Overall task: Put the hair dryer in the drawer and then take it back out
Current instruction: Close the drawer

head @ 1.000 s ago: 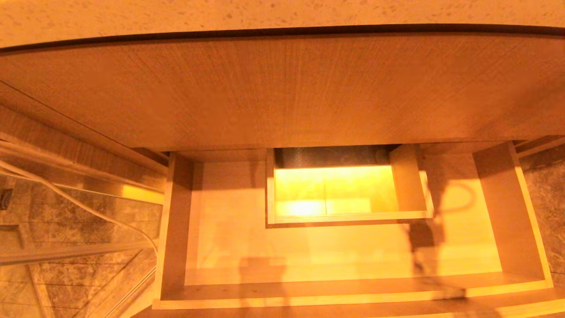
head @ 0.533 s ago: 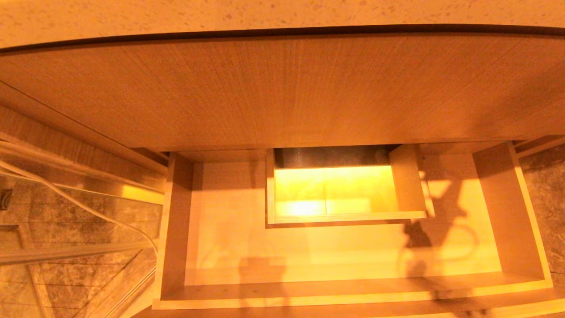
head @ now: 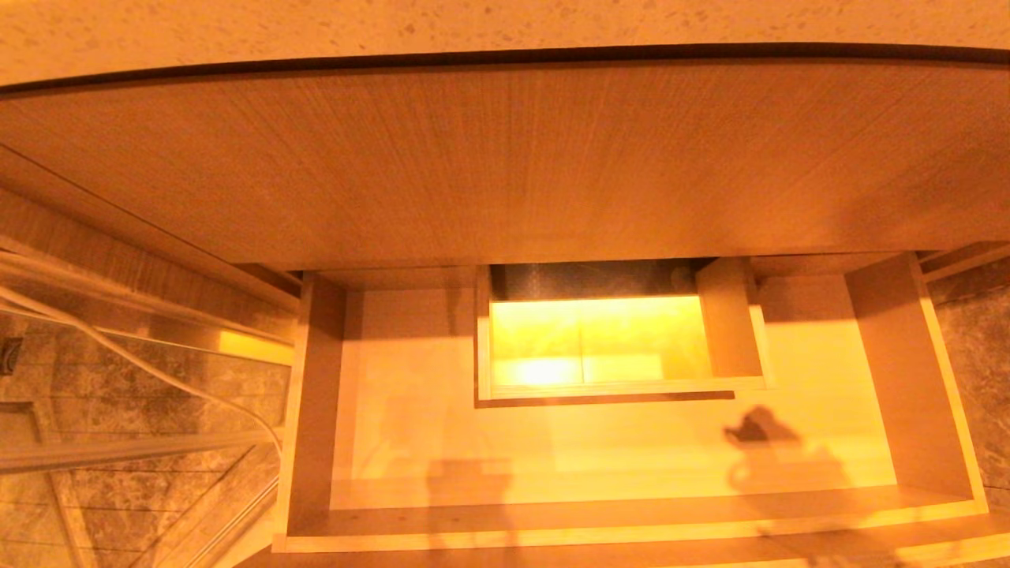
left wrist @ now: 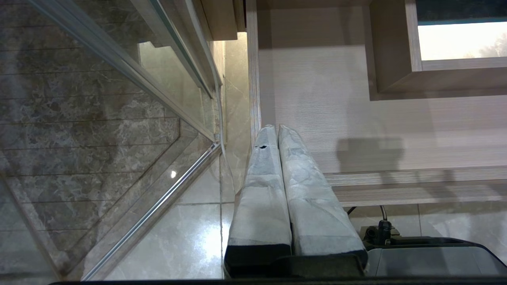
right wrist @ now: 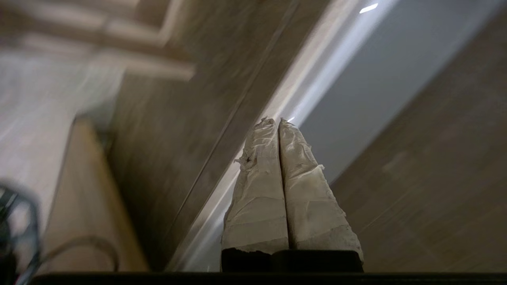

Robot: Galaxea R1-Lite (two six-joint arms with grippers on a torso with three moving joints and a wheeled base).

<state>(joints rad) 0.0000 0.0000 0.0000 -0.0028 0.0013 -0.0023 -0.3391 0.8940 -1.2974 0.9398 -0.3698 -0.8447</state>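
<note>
The drawer (head: 552, 442) stands pulled open below the taller wood panel, its pale floor bare around the boxed cut-out (head: 615, 347) at mid-back. The hair dryer shows in no view. Neither gripper appears in the head view; only a shadow (head: 757, 446) lies on the drawer's right floor. In the left wrist view my left gripper (left wrist: 277, 128) is shut and empty, held by the drawer's left front corner (left wrist: 255, 118). My right gripper (right wrist: 278, 120) is also shut with nothing in it, pointing down at a slant.
A glass panel with a metal frame (head: 142, 379) and marble tiles stand left of the drawer, with a white cord (head: 118, 347) hanging across them. The tall wood front (head: 505, 158) and speckled counter (head: 505, 24) rise above. My base (left wrist: 427, 257) sits under the drawer front.
The shadow on the drawer's right floor has slid toward the front and shrunk. The drawer has not moved.
</note>
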